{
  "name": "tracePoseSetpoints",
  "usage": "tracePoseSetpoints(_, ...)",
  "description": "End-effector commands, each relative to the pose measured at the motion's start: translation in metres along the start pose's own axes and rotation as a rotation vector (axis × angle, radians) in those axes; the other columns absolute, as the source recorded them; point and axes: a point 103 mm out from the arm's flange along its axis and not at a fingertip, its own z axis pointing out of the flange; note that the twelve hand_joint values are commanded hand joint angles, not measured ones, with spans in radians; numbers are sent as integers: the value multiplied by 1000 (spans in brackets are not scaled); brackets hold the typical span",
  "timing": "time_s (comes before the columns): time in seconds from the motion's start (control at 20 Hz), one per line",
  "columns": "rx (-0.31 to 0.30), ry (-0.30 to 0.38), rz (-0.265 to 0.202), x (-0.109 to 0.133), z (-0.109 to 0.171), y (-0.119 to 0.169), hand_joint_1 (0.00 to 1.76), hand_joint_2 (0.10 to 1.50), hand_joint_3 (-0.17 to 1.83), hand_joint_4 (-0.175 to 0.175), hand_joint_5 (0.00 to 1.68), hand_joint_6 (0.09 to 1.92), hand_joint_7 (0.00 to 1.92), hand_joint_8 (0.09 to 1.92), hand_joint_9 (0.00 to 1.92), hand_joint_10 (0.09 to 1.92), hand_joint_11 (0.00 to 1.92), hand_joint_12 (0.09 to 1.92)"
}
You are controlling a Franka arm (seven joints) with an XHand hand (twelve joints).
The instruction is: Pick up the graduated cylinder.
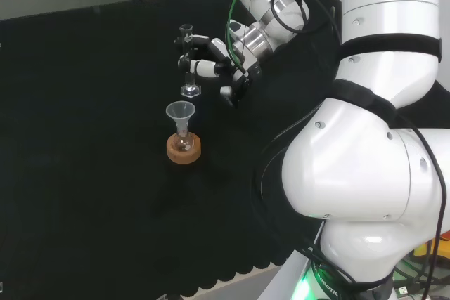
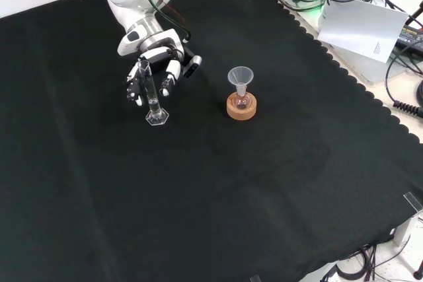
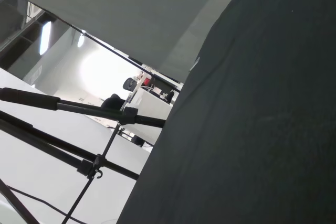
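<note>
The graduated cylinder (image 1: 187, 61) is a slim clear tube on a hexagonal foot (image 2: 157, 117), upright on the black cloth. In the head view it stands behind the flask, and in the front view to the flask's left. The black and white hand (image 1: 219, 62) reaches it from the right in the head view. Its fingers (image 2: 168, 77) curl round the tube's upper half on both sides. Whether the foot still touches the cloth I cannot tell.
A small round flask with a clear funnel (image 2: 240, 76) in its neck sits on a cork ring (image 2: 241, 107), close to the cylinder. The cloth's scalloped edge (image 2: 344, 74) runs along the front view's right, with cables and paper beyond. The wrist view looks across the black cloth (image 3: 262, 129) to a tripod.
</note>
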Motion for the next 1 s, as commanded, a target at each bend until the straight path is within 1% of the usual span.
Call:
tracePoseSetpoints(0.05, -29, -41, 16, 0, -2, 1, 1086, 1131, -175, -13, 757, 547, 661, 594, 984, 349, 817, 1046)
tracePoseSetpoints(0.1, -30, -59, 22, 1, -3, 1, 1100, 1144, -134, -36, 833, 731, 749, 609, 1049, 346, 905, 1013)
tracePoseSetpoints(0.15, -33, -75, 29, 2, -3, 1, 1113, 1146, -93, -66, 893, 867, 839, 614, 1112, 338, 995, 964)
tracePoseSetpoints(0.2, -32, -98, 34, 2, -4, 1, 1126, 1141, -65, -93, 935, 939, 925, 600, 1167, 322, 1065, 913)
tracePoseSetpoints(0.25, -27, -118, 40, 3, -4, 2, 1175, 1132, -36, -127, 950, 981, 962, 744, 1213, 306, 1115, 873)
tracePoseSetpoints(0.3, -19, -133, 46, 4, -5, 2, 1211, 1126, -17, -150, 955, 1007, 973, 869, 1245, 288, 1147, 847)
tracePoseSetpoints(0.35, -14, -151, 50, 4, -6, 2, 1234, 1121, -9, -163, 962, 1013, 982, 938, 1269, 271, 1167, 831)
tracePoseSetpoints(0.5, -1, -186, 50, 7, -12, 4, 1259, 1107, -3, -175, 989, 988, 1010, 970, 1320, 222, 1201, 802)
tracePoseSetpoints(0.75, 14, -249, 38, 15, -28, 3, 1263, 1103, -2, -175, 998, 978, 1020, 965, 1343, 206, 1214, 793)
tracePoseSetpoints(1.0, 24, -310, 31, 29, -47, -6, 1264, 1100, -1, -175, 1002, 970, 1025, 957, 1358, 186, 1218, 783)
